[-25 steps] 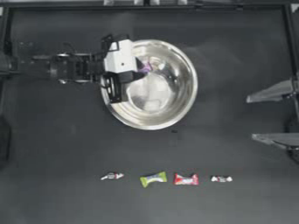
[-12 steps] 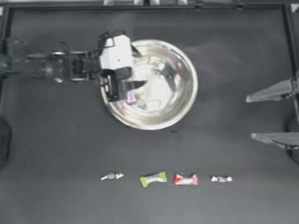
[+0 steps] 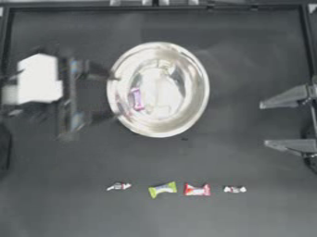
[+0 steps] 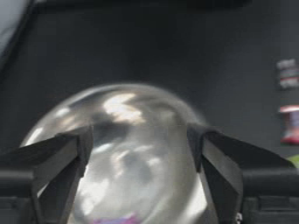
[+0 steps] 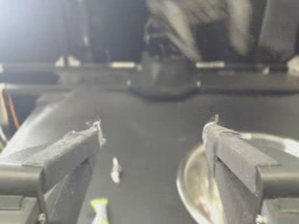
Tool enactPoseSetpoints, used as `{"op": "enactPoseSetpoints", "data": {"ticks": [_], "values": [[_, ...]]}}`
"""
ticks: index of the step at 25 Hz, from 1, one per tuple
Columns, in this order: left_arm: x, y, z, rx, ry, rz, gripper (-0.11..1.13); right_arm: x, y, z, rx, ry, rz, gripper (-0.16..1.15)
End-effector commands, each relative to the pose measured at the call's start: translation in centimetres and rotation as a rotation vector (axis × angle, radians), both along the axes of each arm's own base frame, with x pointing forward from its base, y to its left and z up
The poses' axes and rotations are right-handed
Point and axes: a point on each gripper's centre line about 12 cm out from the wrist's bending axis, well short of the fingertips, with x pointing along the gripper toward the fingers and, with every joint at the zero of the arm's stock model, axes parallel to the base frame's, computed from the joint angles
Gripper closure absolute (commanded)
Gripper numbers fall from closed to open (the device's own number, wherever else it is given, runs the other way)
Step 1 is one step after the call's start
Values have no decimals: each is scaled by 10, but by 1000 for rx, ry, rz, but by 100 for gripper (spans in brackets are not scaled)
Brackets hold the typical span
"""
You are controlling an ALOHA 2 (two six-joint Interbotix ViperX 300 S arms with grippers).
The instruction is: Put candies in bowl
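Pulling back to 9 o'clock of the bowl [image 3: 158, 89], the left gripper [image 4: 140, 175] is wide open and empty, purple candy [image 3: 136, 98] now inside, four candies [image 3: 163, 189] still at the table's [image 3: 248, 55] 6 o'clock, right gripper [image 3: 288, 121] parked open.

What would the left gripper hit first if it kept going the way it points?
Probably the bowl: seen between the left gripper's open fingers, it lies directly ahead, the purple candy inside. Depth is unclear.
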Motion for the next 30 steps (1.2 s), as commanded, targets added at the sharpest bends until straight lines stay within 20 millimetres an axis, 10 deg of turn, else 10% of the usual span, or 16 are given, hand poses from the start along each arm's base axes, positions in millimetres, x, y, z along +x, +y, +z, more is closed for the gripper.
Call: {"op": "enactPoseSetpoints", "data": {"ticks": [1, 10, 30], "values": [[-33, -20, 13, -19, -96, -48, 6, -1, -2, 7, 7, -3, -11, 0], [-63, -32, -10, -52, -104, -79, 6, -2, -2, 12, 26, 87, -13, 0], [-89, -36, -23, -116, -134, -70, 6, 44, 31, 1, 182, 921, 54, 2]]}}
